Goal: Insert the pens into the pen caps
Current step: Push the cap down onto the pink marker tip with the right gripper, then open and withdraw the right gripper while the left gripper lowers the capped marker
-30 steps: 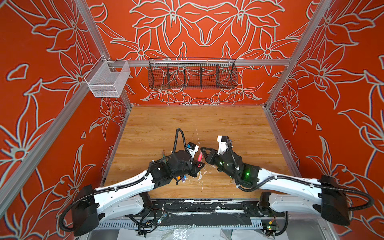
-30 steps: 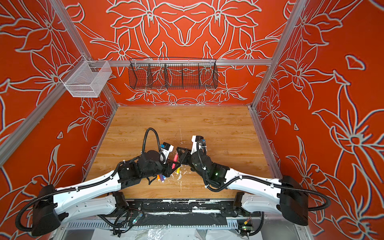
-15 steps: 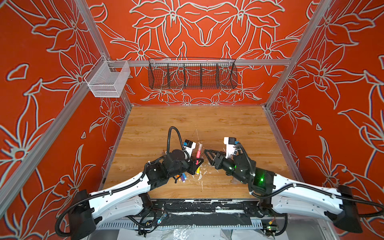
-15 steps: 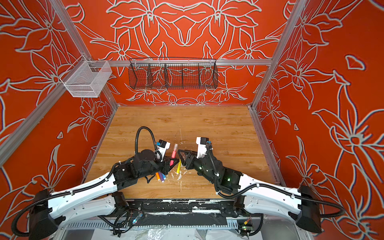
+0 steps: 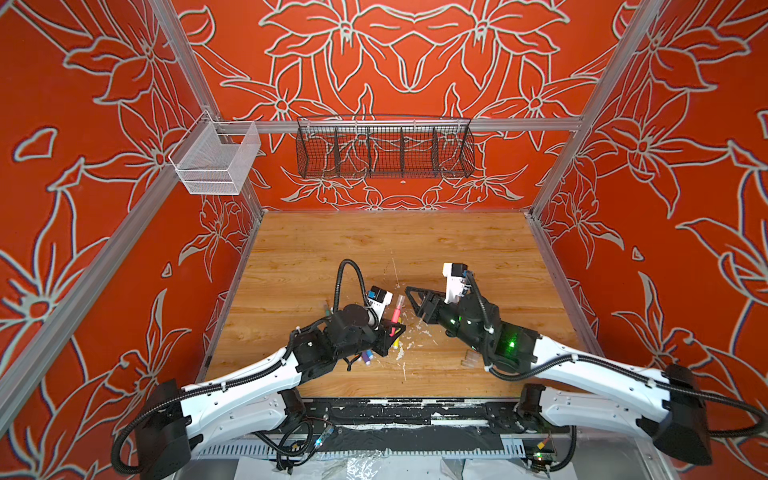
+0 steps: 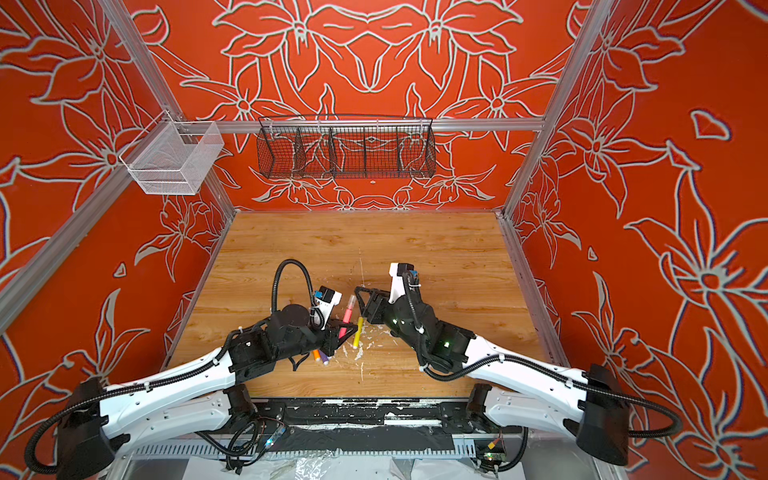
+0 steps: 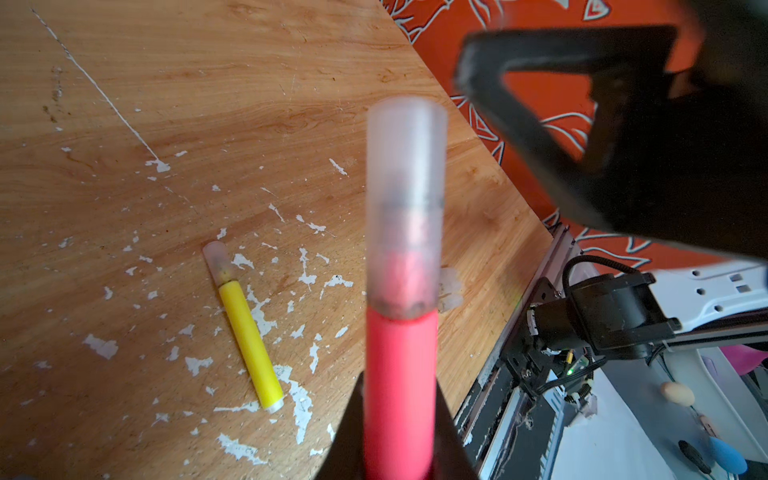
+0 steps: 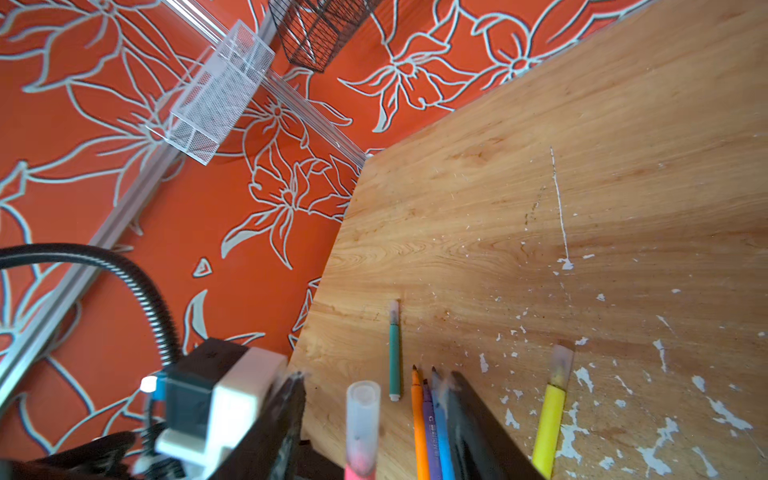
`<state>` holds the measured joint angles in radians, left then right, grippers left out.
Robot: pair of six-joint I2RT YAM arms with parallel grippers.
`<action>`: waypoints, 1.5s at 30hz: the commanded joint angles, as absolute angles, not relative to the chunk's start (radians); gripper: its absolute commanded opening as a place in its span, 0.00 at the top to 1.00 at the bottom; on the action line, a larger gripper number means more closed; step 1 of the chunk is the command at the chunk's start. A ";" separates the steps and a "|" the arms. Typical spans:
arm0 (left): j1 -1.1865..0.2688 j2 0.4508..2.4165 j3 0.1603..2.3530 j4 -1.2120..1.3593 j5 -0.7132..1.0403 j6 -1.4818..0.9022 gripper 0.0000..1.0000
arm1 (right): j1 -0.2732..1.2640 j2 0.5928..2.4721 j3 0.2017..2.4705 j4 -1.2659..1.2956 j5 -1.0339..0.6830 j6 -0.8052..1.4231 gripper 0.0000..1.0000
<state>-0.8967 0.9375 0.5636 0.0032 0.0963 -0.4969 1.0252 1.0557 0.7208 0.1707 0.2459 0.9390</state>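
- Caps [image 5: 469,358], clear and loose, lie on the wooden surface [image 5: 374,249] closest to the front edge, just beside the right arm.
- Three pens lie side by side with bare pointed tips, partly under the left arm: orange pen [image 8: 420,424], purple pen [image 8: 432,436] and blue pen [image 8: 441,424].
- The yellow pen [image 7: 249,340] lies flat among white flecks. It wears a clear cap and sits just beside the left claw.
- The left claw [image 5: 394,330] is clamped on the lower barrel of the pink pen [image 7: 399,374]. It holds the pen off the surface, tilted with its far end up.
- A clear cap [image 7: 405,187] sits over the pink pen's tip.
- The right claw [image 5: 415,304] has its jaws apart and grips nothing. It is just beside the capped end of the pink pen and does not touch it.
- The green pen [image 8: 395,357], also capped, lies alone further back, on the left side.
- On the far wall hangs a black wire basket [image 5: 384,147], and on the left wall a white mesh basket [image 5: 216,162].
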 commanded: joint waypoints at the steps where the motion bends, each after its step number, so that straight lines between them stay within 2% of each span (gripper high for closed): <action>1: -0.899 0.922 0.564 0.034 0.106 -0.479 1.00 | 1.015 1.110 0.775 0.207 0.165 0.971 0.47; 9: -0.900 0.927 0.572 0.026 0.096 -0.477 1.00 | 1.015 1.190 0.819 0.235 0.112 0.971 0.63; 16: -0.899 0.938 0.600 0.010 0.057 -0.473 1.00 | 1.017 1.212 0.808 0.240 0.075 0.987 0.99; 20: -0.881 0.958 0.648 0.008 0.029 -0.456 1.00 | 1.036 1.214 0.765 0.263 0.061 1.001 1.00; 33: -0.636 1.027 0.877 0.021 0.118 -0.451 1.00 | 1.165 1.225 0.654 0.385 0.078 0.973 1.00; 45: -0.532 1.066 0.866 0.086 0.035 -0.449 1.00 | 1.262 1.251 0.650 0.478 0.052 0.981 1.00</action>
